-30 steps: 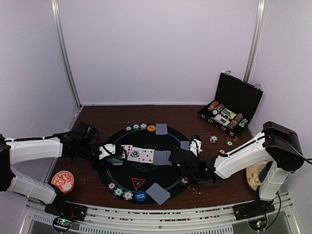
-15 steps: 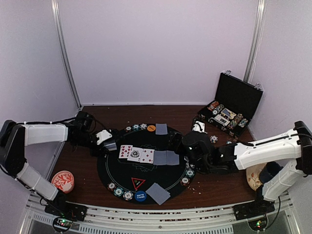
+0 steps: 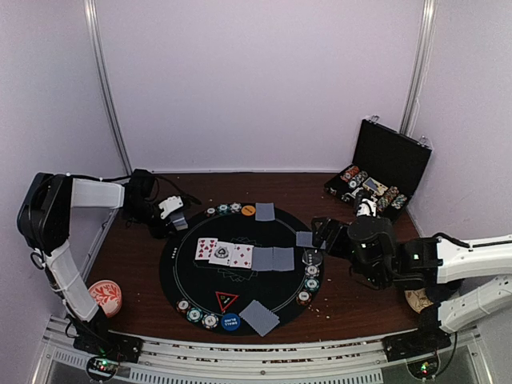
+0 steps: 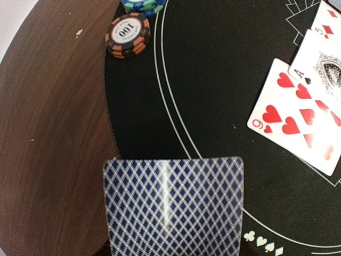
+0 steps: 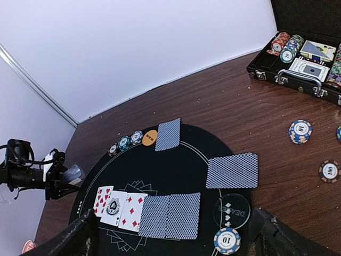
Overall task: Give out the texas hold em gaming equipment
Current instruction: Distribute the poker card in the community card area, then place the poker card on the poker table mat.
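orange-black chip (image 4: 127, 33), upper left: "100" | hearts card (image 4: 293, 114), right: "9" | spade card (image 4: 319, 64), upper right: "A" | blue-white chip (image 5: 227, 241), bottom: "10"

White arm links (image 3: 94, 194), black joints (image 3: 373, 246), thin black cables (image 3: 108, 178)

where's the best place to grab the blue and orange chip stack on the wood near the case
Pinch the chip stack across its striped rim, coming straight down from above: it lies flat on the table, round and low, clear all round.
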You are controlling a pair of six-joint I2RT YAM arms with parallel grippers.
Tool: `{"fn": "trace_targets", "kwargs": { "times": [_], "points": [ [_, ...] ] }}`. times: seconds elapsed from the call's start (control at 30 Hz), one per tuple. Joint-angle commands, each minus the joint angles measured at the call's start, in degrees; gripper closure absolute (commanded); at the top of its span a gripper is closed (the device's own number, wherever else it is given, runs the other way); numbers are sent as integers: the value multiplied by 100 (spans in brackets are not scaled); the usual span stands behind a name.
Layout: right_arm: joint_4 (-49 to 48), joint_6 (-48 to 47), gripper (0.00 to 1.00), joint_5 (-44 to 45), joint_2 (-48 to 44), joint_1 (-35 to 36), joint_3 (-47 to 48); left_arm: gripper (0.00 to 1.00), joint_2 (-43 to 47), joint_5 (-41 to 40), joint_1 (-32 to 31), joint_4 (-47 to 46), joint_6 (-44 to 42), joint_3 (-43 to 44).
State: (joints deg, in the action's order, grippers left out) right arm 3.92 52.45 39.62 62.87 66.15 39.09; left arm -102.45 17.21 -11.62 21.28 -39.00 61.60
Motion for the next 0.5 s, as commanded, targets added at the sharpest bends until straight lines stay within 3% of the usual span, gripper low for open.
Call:
{"fn": "trace_targets", "kwargs": {
  "times": [0.0,0.47],
  "points": [
    [501,87,0,299,-304,23,-169,88,-55,-27,32,78,492,133],
    [792,7,0,450,-256,27,-125,75,-328,-30,42,45,798,-134]
  ]
}}
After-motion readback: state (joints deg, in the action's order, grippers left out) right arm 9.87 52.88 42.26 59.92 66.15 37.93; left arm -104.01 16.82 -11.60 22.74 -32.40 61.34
